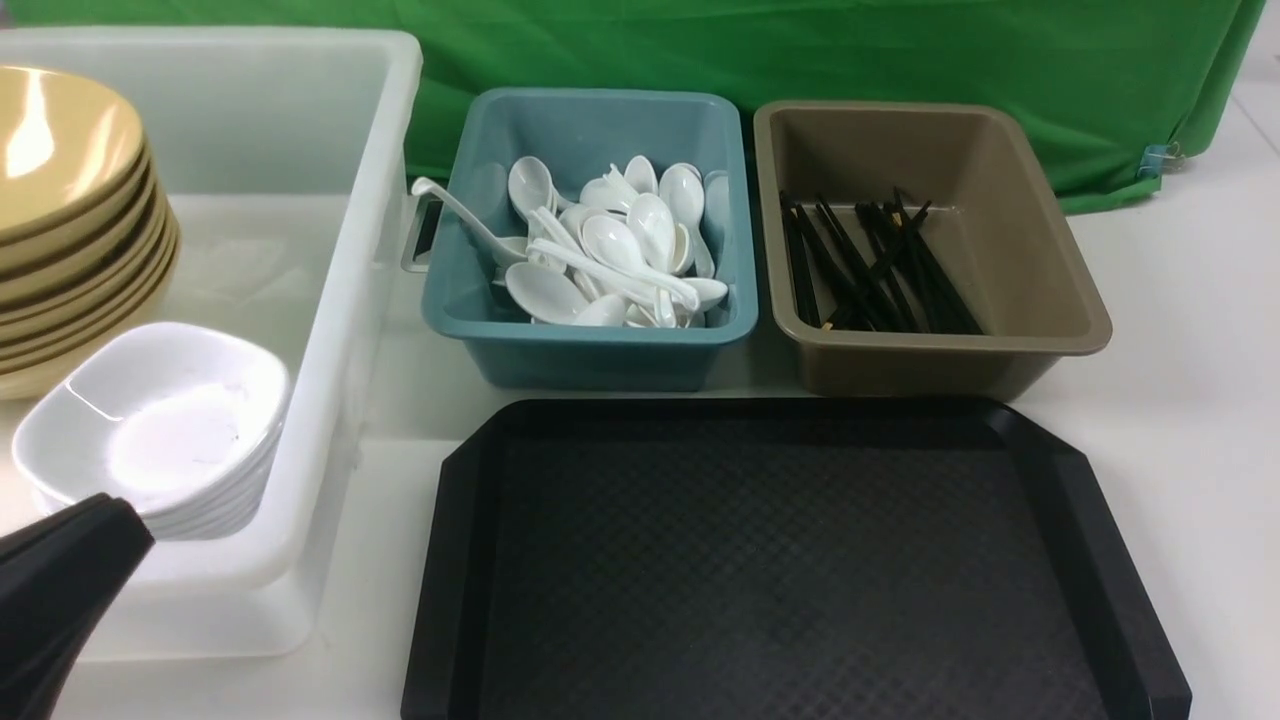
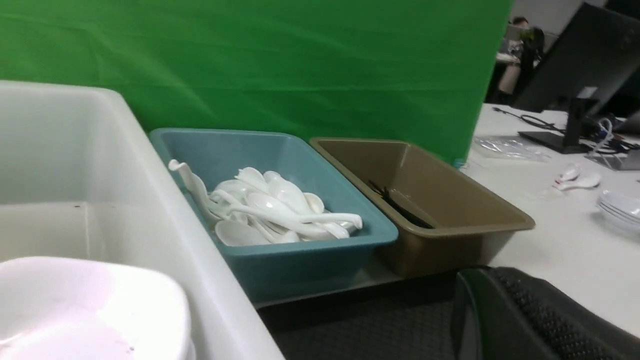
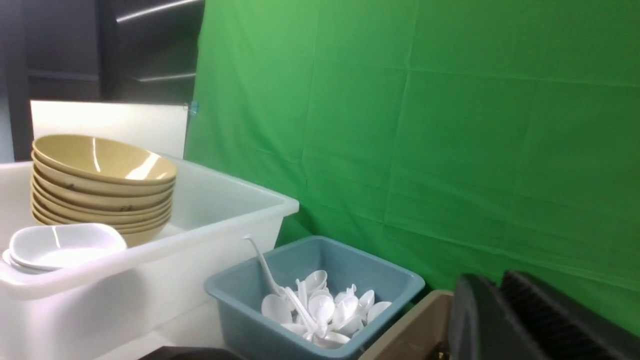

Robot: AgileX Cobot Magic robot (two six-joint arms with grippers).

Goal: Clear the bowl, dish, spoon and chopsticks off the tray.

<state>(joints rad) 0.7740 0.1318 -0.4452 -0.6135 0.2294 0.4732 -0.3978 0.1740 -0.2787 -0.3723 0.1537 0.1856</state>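
The black tray [image 1: 780,560] lies bare at the front centre. Mustard-tan bowls [image 1: 60,150] are stacked in the white tub [image 1: 330,300], with stacked white dishes [image 1: 150,430] in front of them. White spoons [image 1: 620,250] fill the teal tub [image 1: 590,340]. Black chopsticks [image 1: 870,265] lie in the brown tub [image 1: 1050,280]. My left gripper [image 1: 110,520] hovers by the white tub's near corner, fingers together and empty; it also shows in the left wrist view [image 2: 480,285]. My right gripper [image 3: 492,290] is outside the front view, held high, fingers together and empty.
A long-handled white ladle [image 1: 455,210] leans over the teal tub's left rim. A green cloth [image 1: 800,50] hangs behind the tubs. White table [image 1: 1180,420] lies to the right of the tray. Loose spoons [image 2: 575,177] and dishes [image 2: 620,207] sit on a far table.
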